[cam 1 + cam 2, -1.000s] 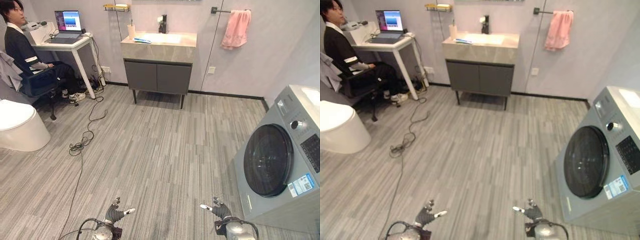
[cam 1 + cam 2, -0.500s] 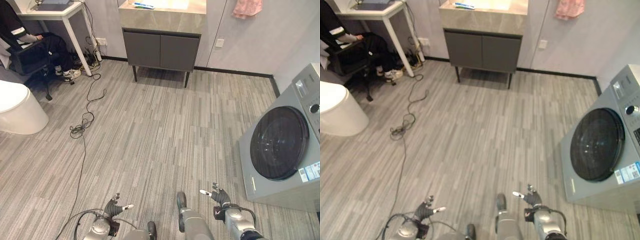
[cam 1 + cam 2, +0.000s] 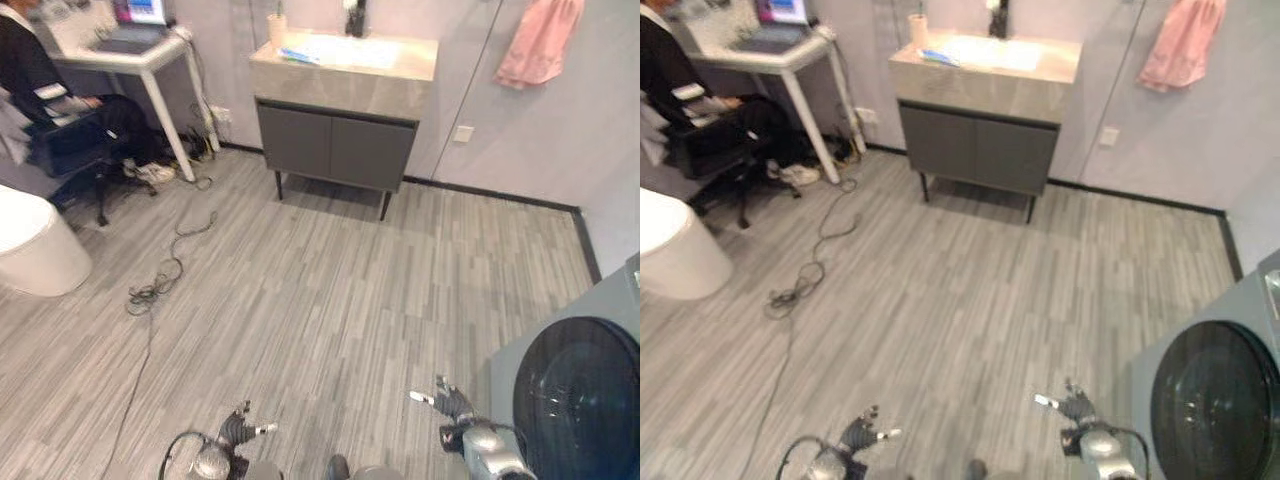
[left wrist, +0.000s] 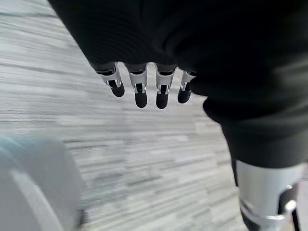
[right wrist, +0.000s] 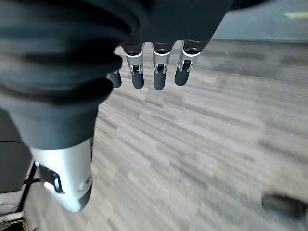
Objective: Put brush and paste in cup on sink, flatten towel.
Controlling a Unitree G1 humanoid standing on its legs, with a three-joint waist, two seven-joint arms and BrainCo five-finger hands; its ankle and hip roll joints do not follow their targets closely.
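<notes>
Far across the room stands a grey sink cabinet [image 3: 338, 145] with a pale stone counter. A light cup [image 3: 277, 27] sits on the counter's left end. Beside it lies a small blue-and-white item [image 3: 303, 56], too small to tell brush from paste. A pink towel [image 3: 541, 42] hangs bunched on the wall to the sink's right. My left hand [image 3: 238, 430] and right hand [image 3: 452, 404] hang low over the floor, far from the sink. Both are open and hold nothing, their fingers [image 4: 140, 91] [image 5: 159, 72] relaxed above the planks.
A washing machine [image 3: 575, 395] stands close on my right. A white toilet [image 3: 30, 250] is at the left. A person [image 3: 45, 85] sits at a white desk [image 3: 140, 60] with a laptop. A cable [image 3: 160, 280] trails over the grey plank floor toward the desk.
The camera has tilted back up, so the sink counter, cup and towel show again. The washing machine sits nearer the view's right edge. Both hands still hang low and open.
</notes>
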